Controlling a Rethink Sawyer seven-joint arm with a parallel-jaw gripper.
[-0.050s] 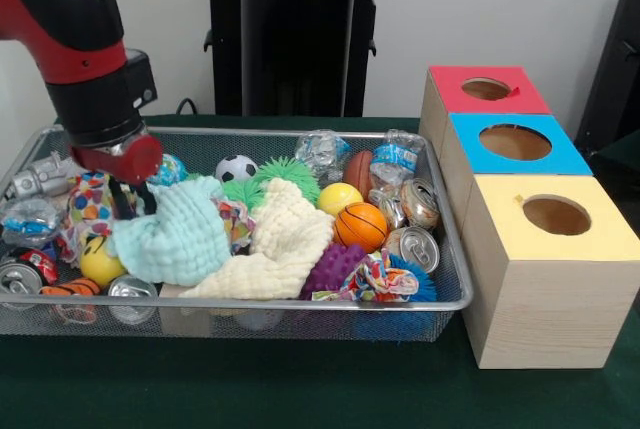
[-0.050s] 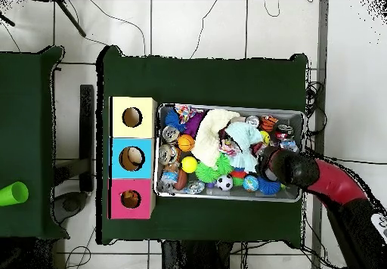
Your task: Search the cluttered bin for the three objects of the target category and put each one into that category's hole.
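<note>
The pincer (image 1: 122, 192), grip state hidden, hangs just beside the mint cloth (image 1: 175, 234) in the wire bin (image 1: 440, 294), balls beyond that cloth.

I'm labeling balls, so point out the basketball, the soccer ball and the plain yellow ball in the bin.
basketball (image 1: 360, 225): front view, middle of its orange face.
soccer ball (image 1: 236, 168): front view, centre of the visible top.
yellow ball (image 1: 338, 197): front view, upper middle, above the basketball.
</note>
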